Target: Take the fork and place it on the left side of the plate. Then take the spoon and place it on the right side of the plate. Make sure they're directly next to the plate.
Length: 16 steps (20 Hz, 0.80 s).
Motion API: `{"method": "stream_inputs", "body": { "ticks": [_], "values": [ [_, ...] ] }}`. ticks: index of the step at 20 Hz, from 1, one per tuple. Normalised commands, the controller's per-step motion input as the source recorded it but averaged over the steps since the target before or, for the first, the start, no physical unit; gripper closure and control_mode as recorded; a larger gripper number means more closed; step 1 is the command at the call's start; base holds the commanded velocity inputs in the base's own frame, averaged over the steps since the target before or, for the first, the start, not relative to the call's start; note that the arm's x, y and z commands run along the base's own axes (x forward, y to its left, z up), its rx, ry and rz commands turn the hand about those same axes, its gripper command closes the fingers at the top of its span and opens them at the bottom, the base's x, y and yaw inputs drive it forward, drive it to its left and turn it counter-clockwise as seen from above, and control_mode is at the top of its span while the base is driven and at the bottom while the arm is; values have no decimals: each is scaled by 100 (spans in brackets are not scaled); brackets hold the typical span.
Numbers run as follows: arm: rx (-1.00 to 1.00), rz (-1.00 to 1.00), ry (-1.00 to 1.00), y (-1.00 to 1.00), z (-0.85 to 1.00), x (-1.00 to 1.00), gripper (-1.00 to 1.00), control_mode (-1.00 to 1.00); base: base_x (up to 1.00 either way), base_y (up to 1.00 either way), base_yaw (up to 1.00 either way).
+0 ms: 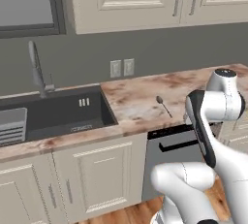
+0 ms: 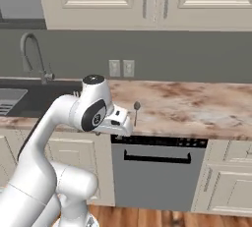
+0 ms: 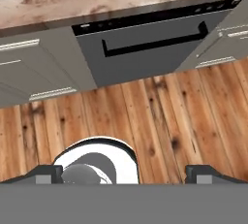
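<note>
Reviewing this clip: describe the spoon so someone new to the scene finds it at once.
Find the marbled brown counter right of the dark sink. Above the grey dishwasher, the spoon lies alone: a thin grey utensil with a dark oval bowl pointing toward the wall outlets.

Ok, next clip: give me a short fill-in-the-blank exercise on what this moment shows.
1. The spoon lies on the ____, to the right of the sink.
2. The appliance with the dark handle under the counter edge is a ____.
3. The gripper has its jaws ____, holding nothing.
4. In the hand view the camera looks down at a ____ floor.

Missing words: counter; dishwasher; open; wooden
</note>
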Motion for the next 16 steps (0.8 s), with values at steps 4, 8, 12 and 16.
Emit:
{"method": "stream_inputs", "body": {
  "ticks": [4, 8, 12, 16],
  "values": [
    [0, 0, 0, 0, 0, 0, -100, 100, 93, -24, 8],
    [0, 0, 0, 0, 0, 0, -100, 100, 86, -10, 10],
    [0, 0, 0, 0, 0, 0, -100, 100, 67, -21, 12],
    [0, 12, 1, -28, -68, 25, -100, -100, 0, 0, 0]
  ]
}}
